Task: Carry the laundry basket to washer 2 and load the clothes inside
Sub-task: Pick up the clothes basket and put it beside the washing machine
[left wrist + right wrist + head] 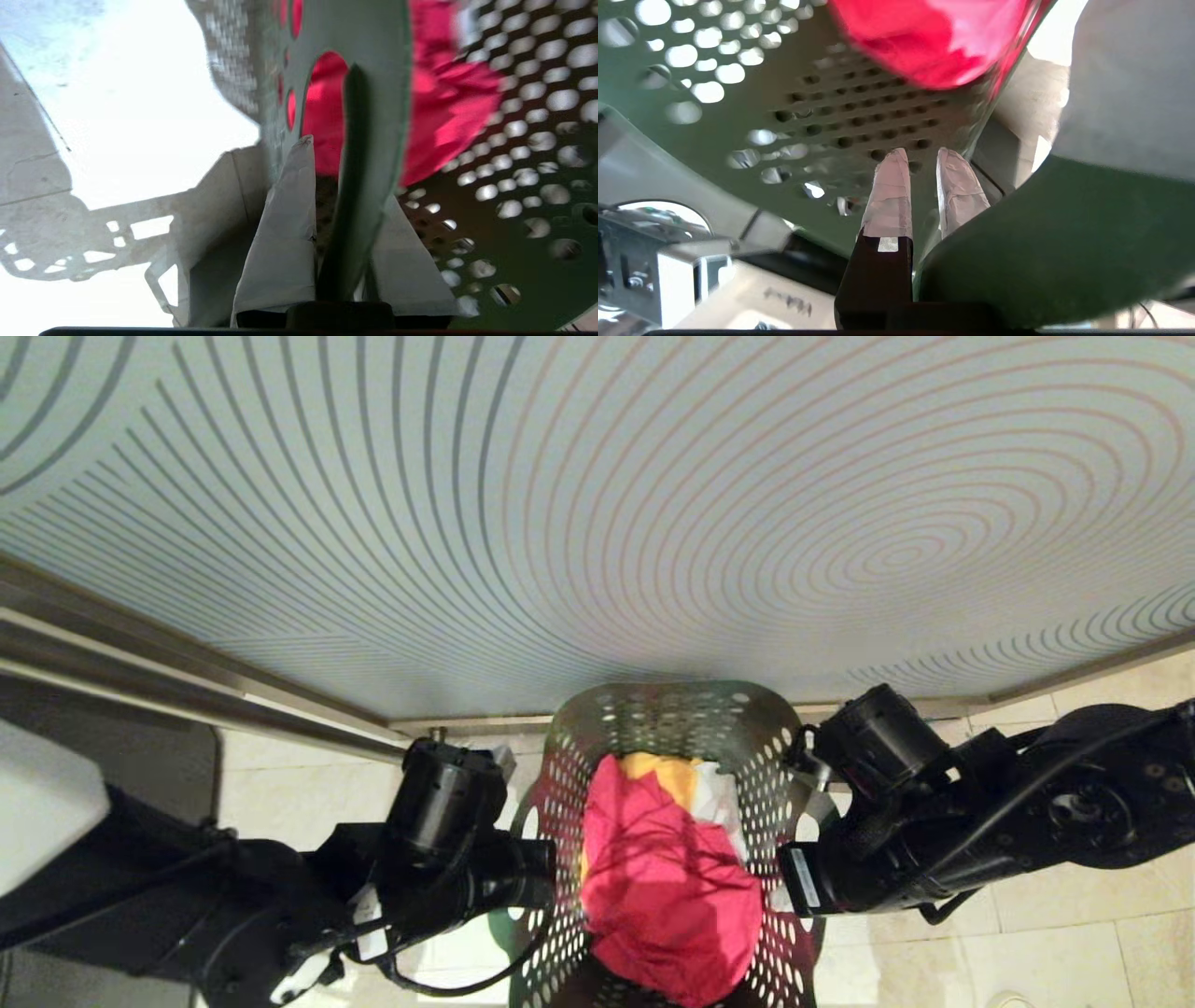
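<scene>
The green laundry basket (653, 719) with its round holes stands low in the middle of the head view, between my two arms. The clothes lie inside it: a pink-red garment (667, 887) on top, an orange-yellow one (667, 773) and a white one (719, 798) behind it. My left gripper (348, 186) is shut on the basket's left rim (373, 116), one taped finger on each side of it by the handle cut-out. At the opposite side, my right gripper (922, 154) is shut on the right rim (1017, 224), its fingers inside and outside the wall. Washer 2 is out of view.
A pale wall panel (597, 504) with curved lines stands close behind the basket. A metal rail (187, 686) runs along its foot at the left. Beige floor tiles (1046, 933) lie to the right and under the basket.
</scene>
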